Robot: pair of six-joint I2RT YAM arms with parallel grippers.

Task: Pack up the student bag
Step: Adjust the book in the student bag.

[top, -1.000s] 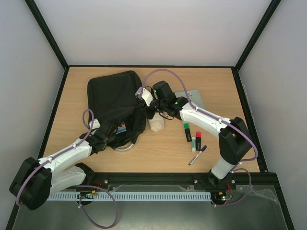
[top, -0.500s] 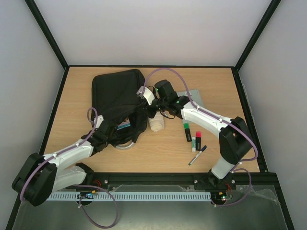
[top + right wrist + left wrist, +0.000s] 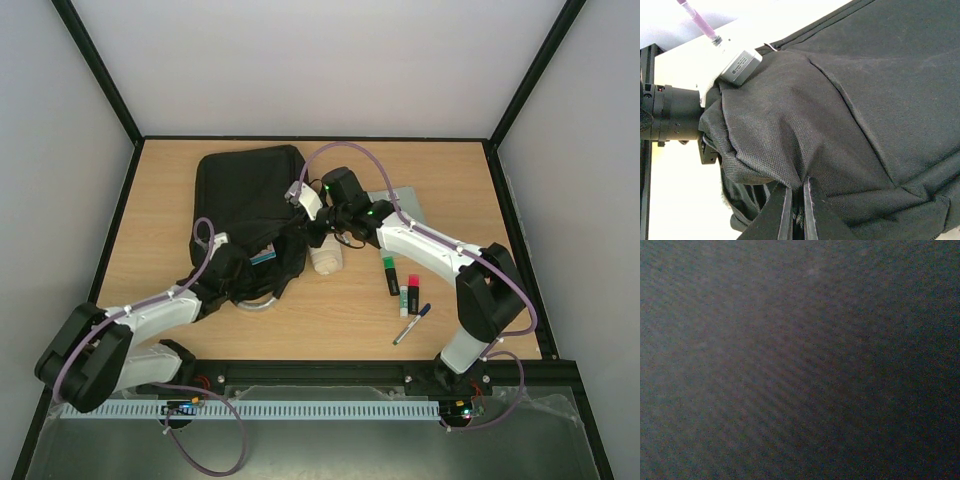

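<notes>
The student bag (image 3: pixel 245 195) is a large black fabric bag lying at the back left of the table, its mouth facing the near side. My right gripper (image 3: pixel 304 230) is shut on a pinch of the bag's fabric at the mouth's right edge; in the right wrist view the two fingers (image 3: pixel 796 187) clamp a fold of the bag (image 3: pixel 865 100). My left arm (image 3: pixel 160 305) reaches into the mouth, and its gripper is buried under the fabric. The left wrist view shows only dark cloth (image 3: pixel 800 360). The left wrist camera housing (image 3: pixel 741 66) pokes out beside the bag.
A blue and white item (image 3: pixel 262 258) shows inside the mouth. A grey loop handle (image 3: pixel 258 304) lies near the bag. A white roll (image 3: pixel 325 260), a green highlighter (image 3: pixel 389 275), a red highlighter (image 3: pixel 413 287), a glue stick (image 3: pixel 404 299), a pen (image 3: pixel 411 324) and a grey flat notebook (image 3: pixel 405 205) lie to the right.
My left arm has pushed forward and to the right, deeper into the bag's mouth. The bag's far end has shifted slightly to the right. The right gripper keeps its pinch.
</notes>
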